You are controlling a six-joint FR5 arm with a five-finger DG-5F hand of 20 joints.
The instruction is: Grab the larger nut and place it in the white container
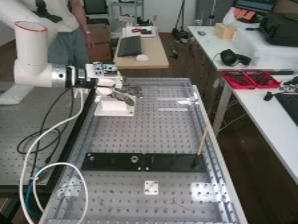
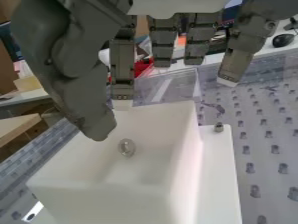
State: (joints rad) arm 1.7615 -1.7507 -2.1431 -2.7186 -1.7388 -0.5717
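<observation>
Robot hand (image 1: 124,94) is over the white container (image 2: 80,192), fingers extended and parted, thumb well apart from them. Metal nut (image 2: 126,147) is inside the container. Small metal piece (image 2: 218,127) stands on the white ledge (image 2: 216,175) beside the container's wall.

A pale wall (image 1: 165,12) is seen at the far end of the room, with a metal shelf (image 1: 126,6) placed near it, and the brown floor (image 1: 181,69) is lit softly. Behind the perforated metal tabletop (image 1: 166,137), on which bright reflections are thrown by the light, a wooden desk (image 1: 154,61) is occupied by a dark keyboard (image 1: 130,46) and a white mouse (image 1: 142,58). Along the right side, a long white table (image 1: 258,112) is furnished with red trays (image 1: 251,75) and black headphones (image 1: 231,58).
</observation>
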